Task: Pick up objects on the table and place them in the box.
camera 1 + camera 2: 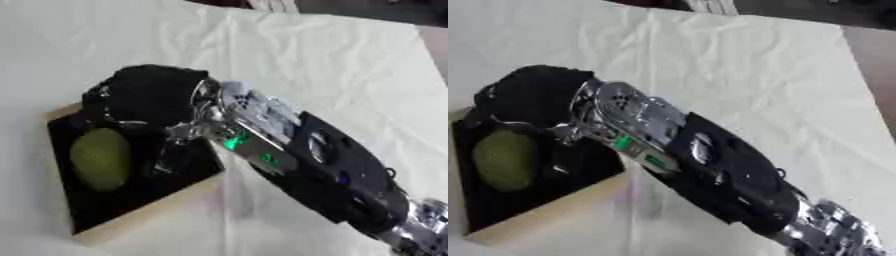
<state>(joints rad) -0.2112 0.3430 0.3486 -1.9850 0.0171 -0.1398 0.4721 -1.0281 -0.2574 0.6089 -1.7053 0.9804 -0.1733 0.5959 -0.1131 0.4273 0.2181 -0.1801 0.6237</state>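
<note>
Box (149,212), black inside, sat on the white cloth (332,65) and held a green fruit (101,159). The right hand (149,97) hung over its far end; whether its fingers were open, I cannot tell. Judging by this, placing was under way; withdrawing upward would follow.

Table (332,55) covered by a white, creased cloth (737,65); folds run across the far and right parts. Directly on it, at the near left: one shallow box (149,212) with pale tan walls and a black inside, sitting askew to the view. Table's far edge visible at top.
</note>
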